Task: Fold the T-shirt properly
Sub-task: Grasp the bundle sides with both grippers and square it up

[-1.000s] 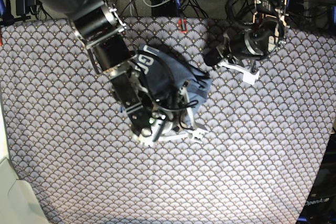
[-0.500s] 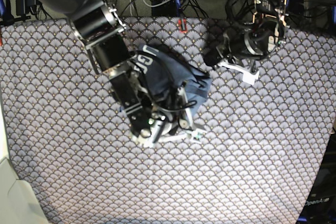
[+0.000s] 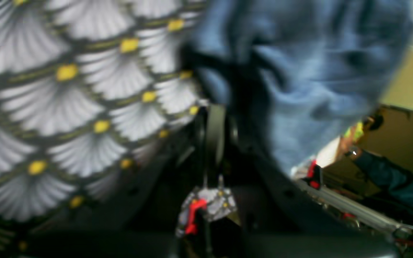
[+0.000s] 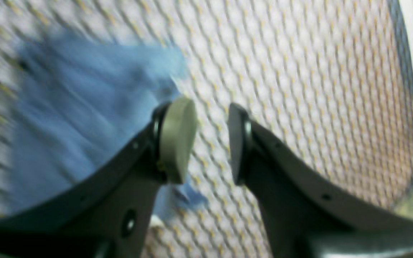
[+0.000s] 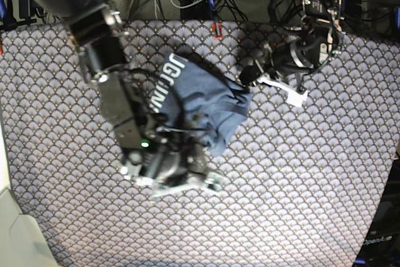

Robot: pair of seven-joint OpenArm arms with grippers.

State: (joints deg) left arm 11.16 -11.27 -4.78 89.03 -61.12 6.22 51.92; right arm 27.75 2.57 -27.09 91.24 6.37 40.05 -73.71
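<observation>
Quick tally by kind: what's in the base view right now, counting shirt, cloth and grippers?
T-shirt: 1
Tablecloth: 1
Grippers: 2, right gripper and left gripper
Total: 4

Right hand gapes empty beside the T-shirt, over tablecloth.
</observation>
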